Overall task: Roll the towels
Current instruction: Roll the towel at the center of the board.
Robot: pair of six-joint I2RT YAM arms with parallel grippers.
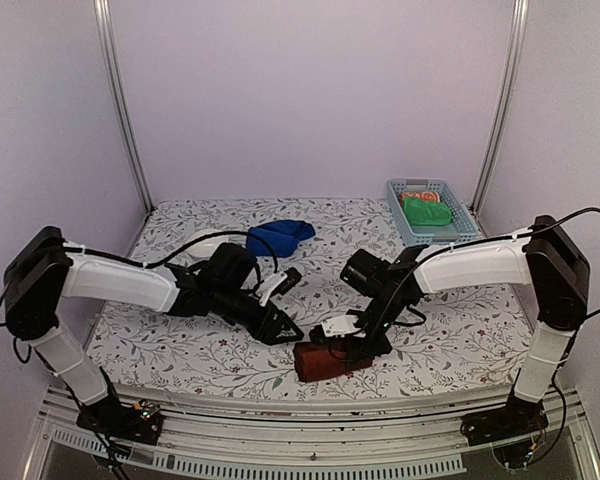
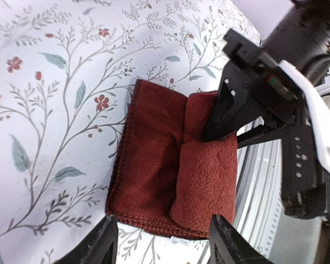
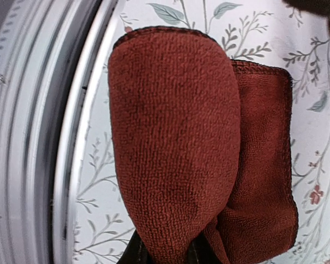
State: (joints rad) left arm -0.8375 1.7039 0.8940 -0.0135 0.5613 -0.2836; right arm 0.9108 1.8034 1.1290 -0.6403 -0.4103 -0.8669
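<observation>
A dark brick-red towel (image 1: pixel 329 361) lies partly rolled at the table's front edge, the roll (image 2: pixel 206 181) on its rail side and a flat part (image 2: pixel 151 148) beside it. My right gripper (image 1: pixel 358 343) is shut on one end of the roll (image 3: pixel 173 137), whose cloth bulges out between the fingers (image 3: pixel 135 254). My left gripper (image 2: pixel 162 228) stands open at the towel's other end, one finger on each side, touching nothing. The royal blue towel (image 1: pixel 279 236) lies crumpled at the back of the table.
A light blue basket (image 1: pixel 395 206) at the back right holds a green cloth (image 1: pixel 427 212) and an orange patterned cloth (image 1: pixel 418 196). The metal front rail (image 3: pixel 38 137) runs right beside the roll. The table carries a floral cover (image 1: pixel 460 320).
</observation>
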